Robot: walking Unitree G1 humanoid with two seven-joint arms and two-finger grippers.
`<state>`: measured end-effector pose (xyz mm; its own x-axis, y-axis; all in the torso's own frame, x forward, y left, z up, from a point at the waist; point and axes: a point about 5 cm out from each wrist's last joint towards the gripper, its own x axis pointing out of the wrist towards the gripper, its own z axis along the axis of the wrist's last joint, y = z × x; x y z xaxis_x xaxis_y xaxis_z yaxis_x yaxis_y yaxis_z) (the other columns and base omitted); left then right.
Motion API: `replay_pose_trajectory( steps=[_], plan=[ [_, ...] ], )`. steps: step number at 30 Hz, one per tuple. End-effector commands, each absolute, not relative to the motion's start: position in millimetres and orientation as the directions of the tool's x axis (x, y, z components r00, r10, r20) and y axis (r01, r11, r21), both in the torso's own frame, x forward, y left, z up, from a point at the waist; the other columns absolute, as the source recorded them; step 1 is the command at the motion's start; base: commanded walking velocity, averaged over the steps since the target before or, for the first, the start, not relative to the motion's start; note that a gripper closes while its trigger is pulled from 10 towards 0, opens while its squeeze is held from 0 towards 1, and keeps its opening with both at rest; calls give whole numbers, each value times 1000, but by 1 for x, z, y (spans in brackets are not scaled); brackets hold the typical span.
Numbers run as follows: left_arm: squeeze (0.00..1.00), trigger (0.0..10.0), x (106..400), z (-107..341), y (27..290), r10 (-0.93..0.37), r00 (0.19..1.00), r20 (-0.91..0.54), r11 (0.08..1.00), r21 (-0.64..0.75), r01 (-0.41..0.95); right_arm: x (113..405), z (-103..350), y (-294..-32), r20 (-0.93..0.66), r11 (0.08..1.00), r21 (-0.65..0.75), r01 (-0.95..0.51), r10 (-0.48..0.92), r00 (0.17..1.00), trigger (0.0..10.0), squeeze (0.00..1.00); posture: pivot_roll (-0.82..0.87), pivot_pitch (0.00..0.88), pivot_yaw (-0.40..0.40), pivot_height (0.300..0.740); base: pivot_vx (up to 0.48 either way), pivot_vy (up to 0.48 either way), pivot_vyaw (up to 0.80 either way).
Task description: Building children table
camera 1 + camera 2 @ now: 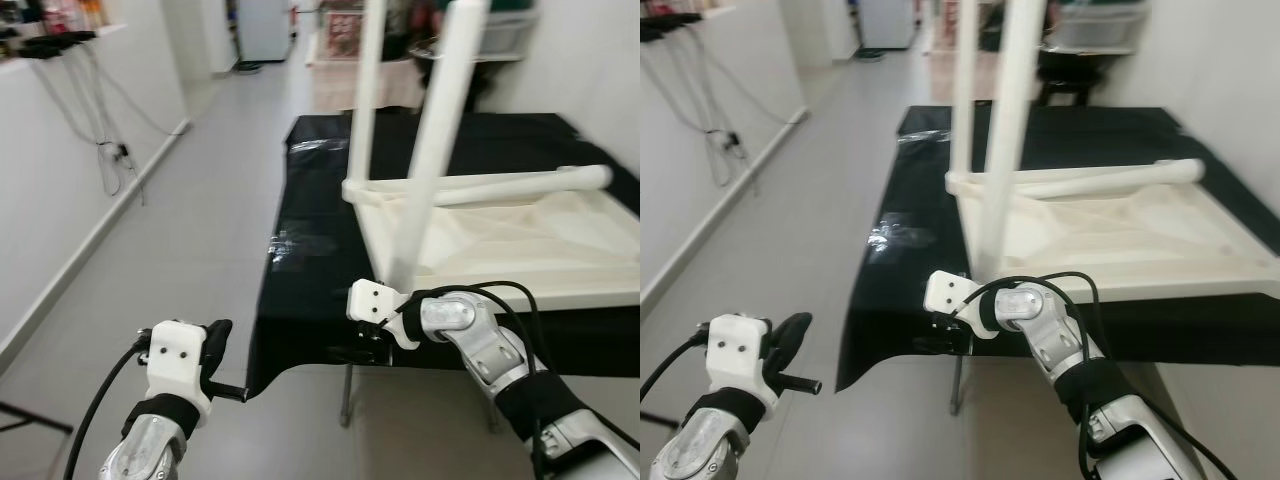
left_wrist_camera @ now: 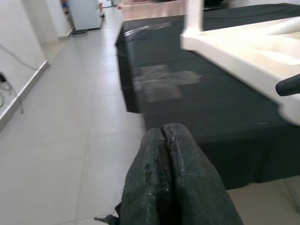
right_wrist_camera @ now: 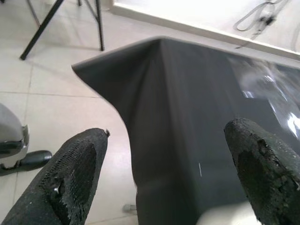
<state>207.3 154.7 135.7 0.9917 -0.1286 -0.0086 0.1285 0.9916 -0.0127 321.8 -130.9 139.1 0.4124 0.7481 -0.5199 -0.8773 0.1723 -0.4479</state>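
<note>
Tabletop lies upside down on black cloth, two legs up, one loose. Looks stiff, light; grip near leg. Right gripper wide open, empty; left gripper closed, empty.

The left silver arm with its white wrist block is held low and out in front. Its black two-finger left gripper has both fingers pressed tight together. The right silver arm bends inward at the elbow. Its black two-finger right gripper is spread wide apart.
</note>
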Motion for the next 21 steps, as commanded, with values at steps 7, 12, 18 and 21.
replay_pose_trajectory(
  steps=[7, 12, 18, 21],
  plan=[
    [0, 10000, 210, 134, 155, -120, 993, -14, 992, -52, 119, 312, 136, -132, -470, 210, -417, -885, 783, 407, 10000, 0, -78, 57, 37, 740, 0, -270, 0],
    [0, 10000, 212, 134, 155, -121, 993, -8, 992, -42, 120, 313, 137, -129, -464, 205, -420, -884, 789, 403, 10000, 0, -81, 52, 36, 740, 0, 0, 0],
    [0, 10000, 213, 134, 156, -120, 993, -4, 991, -55, 119, 310, 135, -122, -455, 197, -421, -885, 798, 394, 10000, 0, -79, 47, 35, 740, 0, 0, 0],
    [0, 10000, 213, 134, 155, -127, 992, 0, 990, -65, 127, 309, 132, -121, -462, 192, -422, -886, 795, 392, 10000, 0, -81, 46, 34, 740, 0, 0, 0]
  ],
)
